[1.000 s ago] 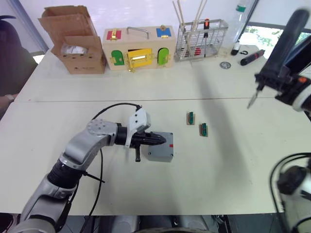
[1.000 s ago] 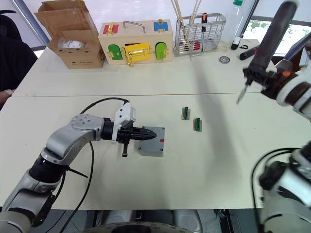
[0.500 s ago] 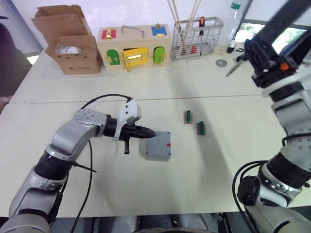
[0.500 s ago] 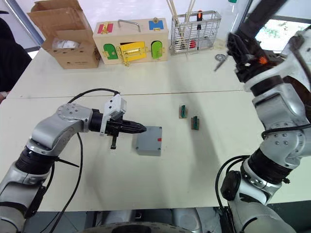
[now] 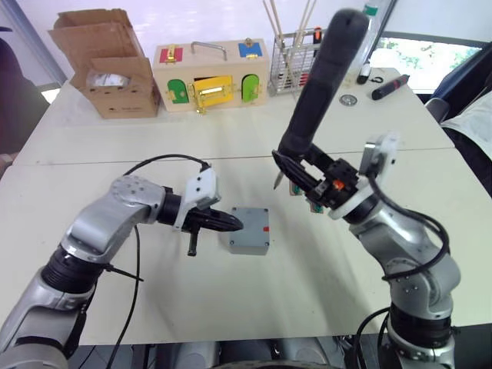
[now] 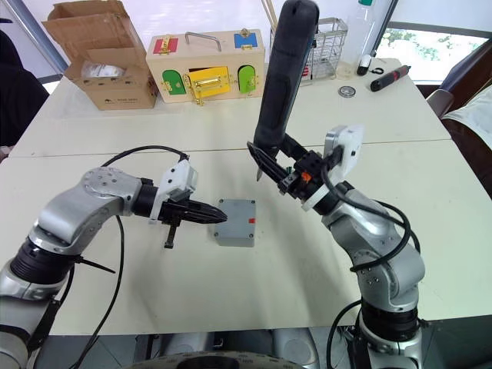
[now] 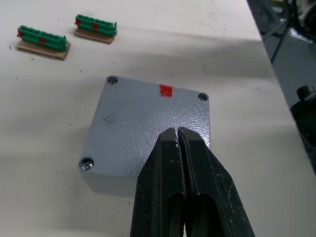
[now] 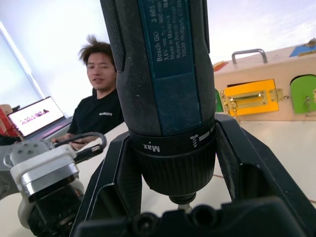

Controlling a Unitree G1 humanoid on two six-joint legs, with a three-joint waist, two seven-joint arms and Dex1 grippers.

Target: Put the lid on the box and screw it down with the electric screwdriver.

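While the right gripper (image 6: 296,175) clamps the screwdriver (image 6: 280,84) at centre frame, bit down, the box (image 5: 249,231) sits below it with the lid (image 7: 148,134) on. Left gripper (image 7: 177,140), closed and empty, hovers just above it. Rigid, light plastic, likely to slide; press on top.

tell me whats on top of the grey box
The lid sits on the box, with a red mark and screws or holes at three corners. The shut left gripper hides the fourth corner. The box's inside is covered.
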